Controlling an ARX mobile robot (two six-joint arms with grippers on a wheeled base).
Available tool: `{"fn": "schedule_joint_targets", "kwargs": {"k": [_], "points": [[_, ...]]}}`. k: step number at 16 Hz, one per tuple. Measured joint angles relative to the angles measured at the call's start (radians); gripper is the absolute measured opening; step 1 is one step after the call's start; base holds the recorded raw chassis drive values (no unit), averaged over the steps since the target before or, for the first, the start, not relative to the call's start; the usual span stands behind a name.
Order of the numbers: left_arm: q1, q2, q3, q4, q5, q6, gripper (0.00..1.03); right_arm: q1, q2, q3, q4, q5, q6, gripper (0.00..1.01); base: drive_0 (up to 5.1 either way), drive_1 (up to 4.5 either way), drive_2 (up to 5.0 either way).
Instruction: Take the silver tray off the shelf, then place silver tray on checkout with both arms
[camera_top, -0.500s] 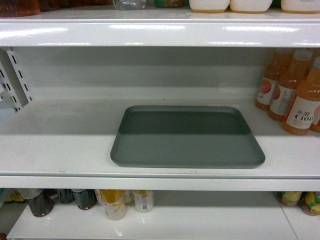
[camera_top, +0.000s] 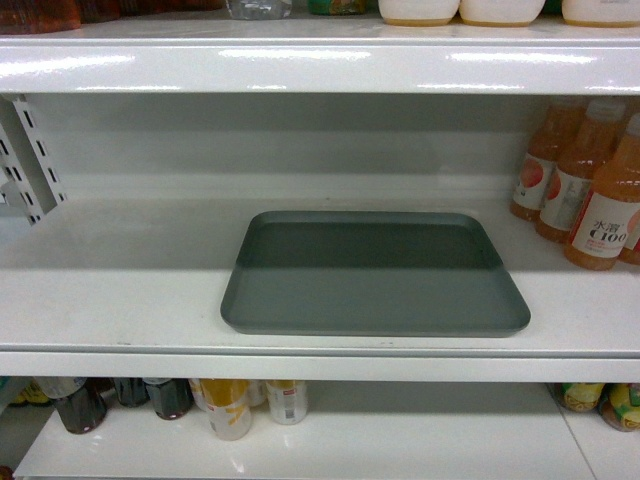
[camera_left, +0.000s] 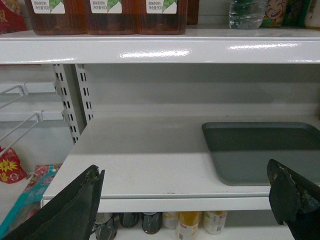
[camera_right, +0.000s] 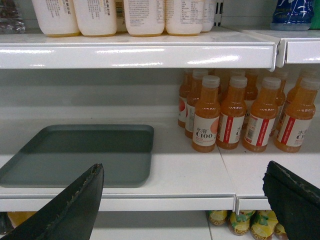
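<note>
The silver tray (camera_top: 375, 275) lies flat in the middle of the white shelf (camera_top: 110, 290), its front rim close to the shelf's front lip. It is a grey-green rectangle with rounded corners and nothing on it. The left wrist view has the silver tray (camera_left: 265, 152) at the right, beyond my left gripper (camera_left: 185, 192), which is open in front of the shelf (camera_left: 145, 150) lip. In the right wrist view the silver tray (camera_right: 82, 152) sits at the left, and my right gripper (camera_right: 182, 192) is open before the shelf (camera_right: 185, 170) edge. Neither gripper shows in the head view. The checkout is out of view.
Orange juice bottles (camera_top: 585, 185) stand on the shelf right of the tray, several in the right wrist view (camera_right: 235, 117). Another shelf board (camera_top: 320, 65) hangs close above. Cans and bottles (camera_top: 230, 405) fill the shelf below. A slotted upright (camera_left: 75, 100) stands at the left.
</note>
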Motion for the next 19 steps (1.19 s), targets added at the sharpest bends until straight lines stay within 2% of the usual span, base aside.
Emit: {"fn": "schedule_joint_targets", "kwargs": {"k": [19], "points": [[0.0, 0.0, 0.0, 0.0, 0.0, 0.0, 0.98, 0.0, 0.0, 0.0, 0.0, 0.0, 0.0, 0.98, 0.0, 0.0, 0.0]]}}
